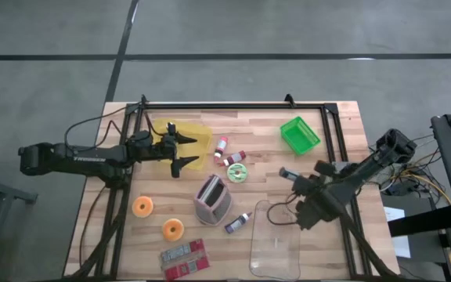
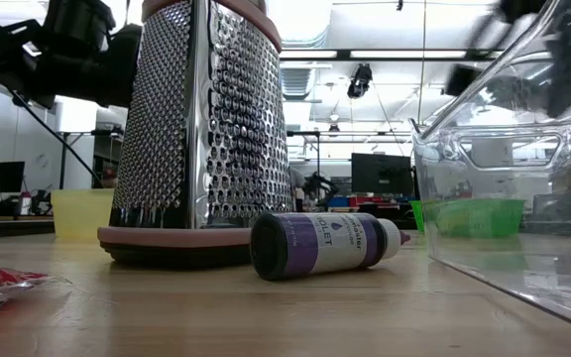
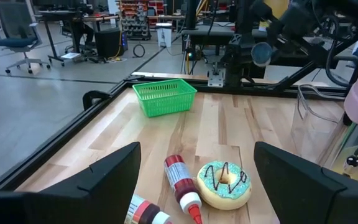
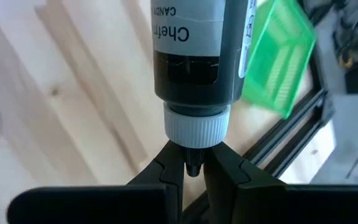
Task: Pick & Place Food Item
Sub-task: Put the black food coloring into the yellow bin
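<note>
Doughnut (image 3: 223, 183) with teal icing lies on the table (image 1: 343, 125) just ahead of the left gripper (image 3: 194, 186), whose fingers stand wide apart over the yellow tub, empty. Beside it, also ahead of those fingers, lies a red bottle (image 3: 180, 177). The right gripper (image 4: 192, 169) pinches the tip of a dark bottle (image 4: 197, 56), with a green basket (image 4: 278, 59) beyond.

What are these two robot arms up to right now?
The right hand is pinching a dark bottle by its nozzle, above the table near the clear bin. The left hand is open and empty, over the yellow tub and facing the green-iced donut and a red bottle. Two orange donuts lie untouched.
</note>
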### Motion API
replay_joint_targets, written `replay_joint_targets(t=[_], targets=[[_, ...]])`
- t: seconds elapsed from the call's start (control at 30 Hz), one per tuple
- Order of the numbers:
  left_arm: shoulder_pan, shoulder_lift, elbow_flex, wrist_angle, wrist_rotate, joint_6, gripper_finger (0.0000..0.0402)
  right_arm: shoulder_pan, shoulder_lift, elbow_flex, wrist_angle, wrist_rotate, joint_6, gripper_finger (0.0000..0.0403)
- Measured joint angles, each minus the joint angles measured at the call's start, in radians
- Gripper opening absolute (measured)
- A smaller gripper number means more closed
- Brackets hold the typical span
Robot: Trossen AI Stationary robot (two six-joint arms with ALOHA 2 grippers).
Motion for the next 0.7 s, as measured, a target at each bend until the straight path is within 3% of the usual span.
replay_joint_targets(t=[0.27,0.4,0.7], targets=[[0.0,0.0,0.0,0.033,0.0,0.0,0.0314,-0.162,0.0,0.14,0.007,0.179,-0.29,0.003],[0.0,0.0,0.0,0.124,0.0,0.0,0.0314,-0.227,-0.001,0.202,0.054,0.262,-0.44,0.003],[-0.001,-0.001,0.004,0.382,0.049,-0.03,0.0314,-0.355,-0.001,0.264,0.395,0.376,-0.821,0.003]])
